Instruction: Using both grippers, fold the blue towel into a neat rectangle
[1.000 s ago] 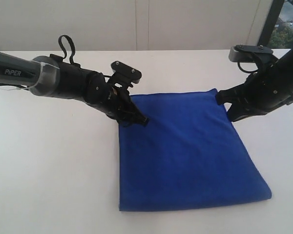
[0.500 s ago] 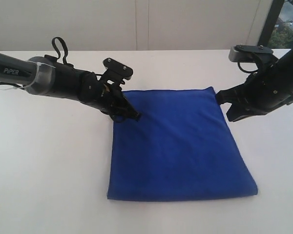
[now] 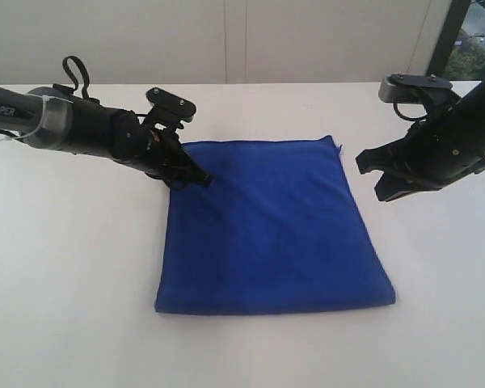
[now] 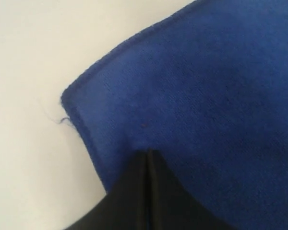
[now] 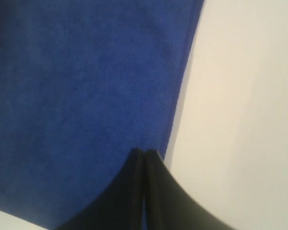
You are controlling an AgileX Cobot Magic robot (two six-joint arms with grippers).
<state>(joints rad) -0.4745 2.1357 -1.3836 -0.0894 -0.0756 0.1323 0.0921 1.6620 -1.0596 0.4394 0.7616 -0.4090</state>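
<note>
Bench: white bench [image 3: 81, 283], bare but for the cloth, with a pale wall behind it.
Blue towel: the blue towel [image 3: 275, 226] lies flat and roughly square in the middle of the bench, between the two arms.
Left claw: the left claw [image 3: 204, 180] has its jaws together, tips down on the towel near its far left corner.
Right claw: the right claw [image 5: 144, 152] has its jaws together and holds nothing, just beside the towel's right edge.

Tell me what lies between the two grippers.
The exterior view shows the towel's far end between the left gripper, whose tip meets it, and the right gripper, with a narrow strip of bare table beside the right one.
</note>
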